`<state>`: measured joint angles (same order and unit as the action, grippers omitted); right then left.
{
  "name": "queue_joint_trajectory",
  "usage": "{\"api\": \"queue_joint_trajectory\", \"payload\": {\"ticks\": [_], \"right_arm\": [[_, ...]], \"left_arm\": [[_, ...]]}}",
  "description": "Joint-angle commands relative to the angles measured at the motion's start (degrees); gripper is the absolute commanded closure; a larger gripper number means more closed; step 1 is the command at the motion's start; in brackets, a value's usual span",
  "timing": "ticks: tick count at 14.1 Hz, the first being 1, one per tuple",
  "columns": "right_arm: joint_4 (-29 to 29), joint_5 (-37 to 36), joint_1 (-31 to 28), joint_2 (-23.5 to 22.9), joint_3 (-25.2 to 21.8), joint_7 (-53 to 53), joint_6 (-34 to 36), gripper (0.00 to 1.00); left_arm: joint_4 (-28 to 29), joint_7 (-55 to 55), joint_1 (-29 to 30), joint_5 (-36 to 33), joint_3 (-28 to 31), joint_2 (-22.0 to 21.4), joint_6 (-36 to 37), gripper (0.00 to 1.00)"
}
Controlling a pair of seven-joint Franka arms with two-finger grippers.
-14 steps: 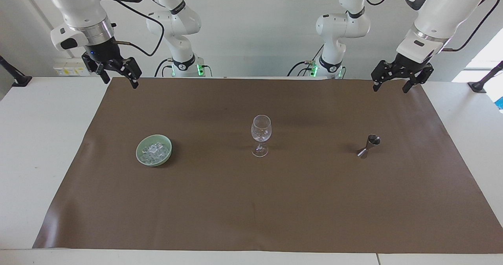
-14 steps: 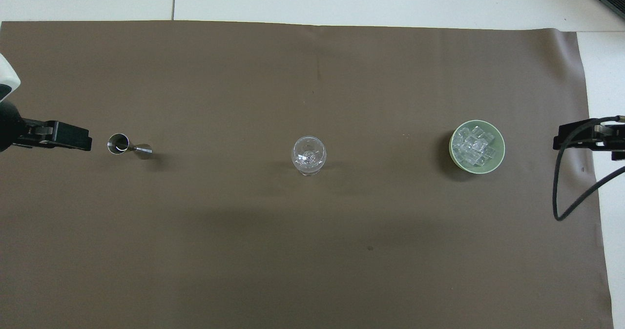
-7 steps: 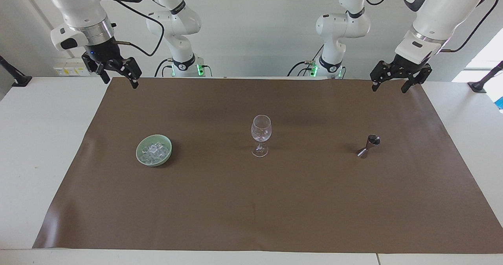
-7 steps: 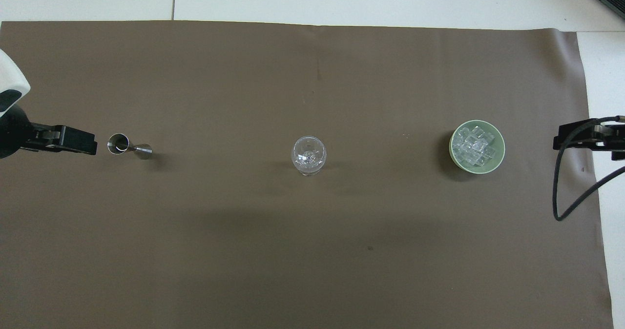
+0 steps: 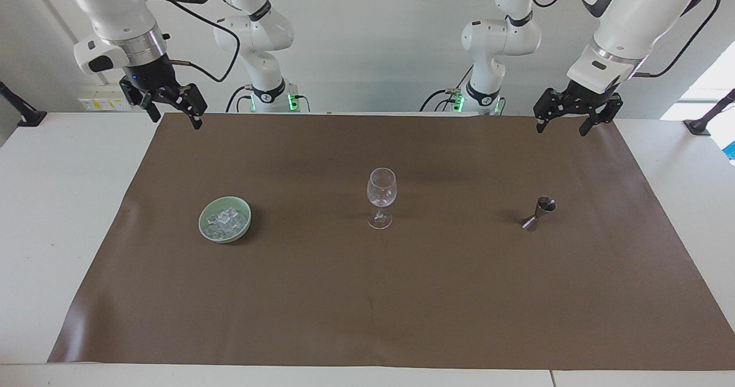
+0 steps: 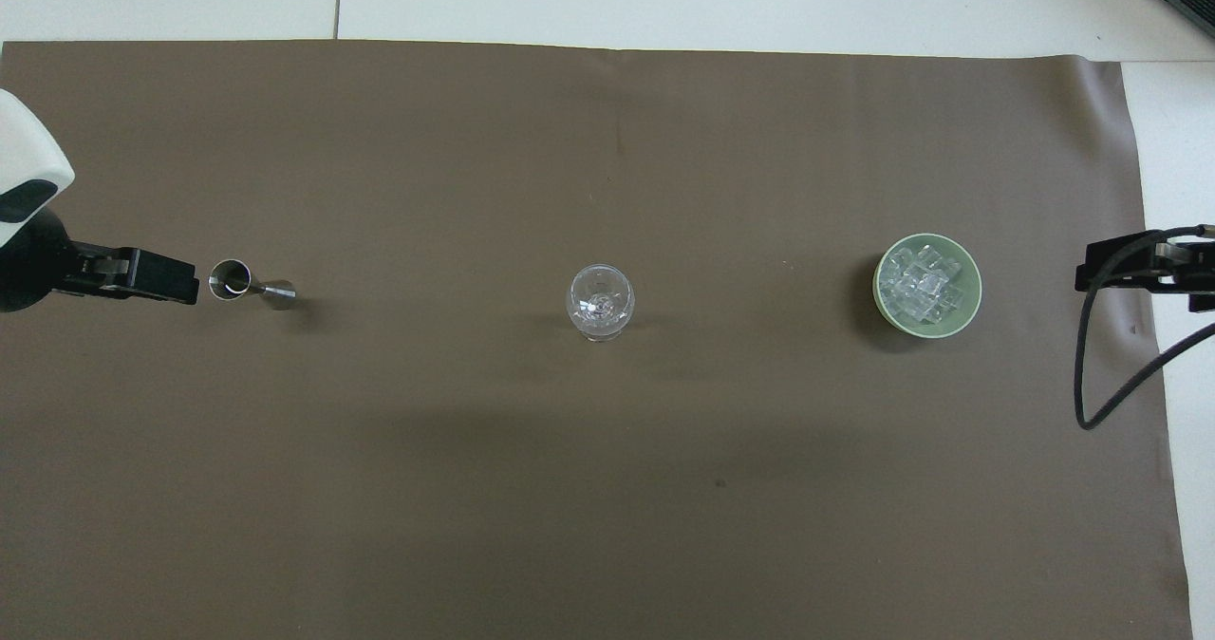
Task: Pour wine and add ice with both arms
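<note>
The ice point(image 5: 225, 220) lies heaped in a green bowl point(image 5: 205, 229) at the lower left of the facing view, toward the right arm's end of the brown mat point(image 5: 367, 318). A wine glass point(image 5: 381, 196) stands upright at frame centre, apparently empty, set midway so either arm could reach it. A steel jigger point(image 5: 538, 214) stands at centre right, toward the left arm's end, well apart from the glass; it probably serves as the wine measure. The three things sit in a row across the counter point(image 5: 51, 215), each source on the side of the arm likely meant to handle it. The left gripper point(image 5: 560, 124), upper right of the frame, hangs over the mat's edge, jaws apart and holding nothing. The right gripper point(image 5: 172, 114), upper left, waits over the mat's corner, jaws likewise apart. Nothing looks poured or added yet.
</note>
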<state>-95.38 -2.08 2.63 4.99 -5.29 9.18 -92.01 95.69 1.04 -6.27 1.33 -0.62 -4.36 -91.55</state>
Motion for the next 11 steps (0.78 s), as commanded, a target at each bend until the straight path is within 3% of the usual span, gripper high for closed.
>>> {"api": "queue_joint_trajectory", "payload": {"ticks": [1,11], "right_arm": [[0.5,0.9,-0.7,-0.1,0.4,-1.6,1.1,0.00],[0.5,1.0,-0.7,-0.1,0.4,-1.6,1.1,0.00]], "left_arm": [[2.0,-0.4,-0.8,-0.8,0.5,-1.8,-0.9,0.00],[-0.6,0.3,0.1,-0.8,1.1,-0.6,-2.0,0.00]]}}
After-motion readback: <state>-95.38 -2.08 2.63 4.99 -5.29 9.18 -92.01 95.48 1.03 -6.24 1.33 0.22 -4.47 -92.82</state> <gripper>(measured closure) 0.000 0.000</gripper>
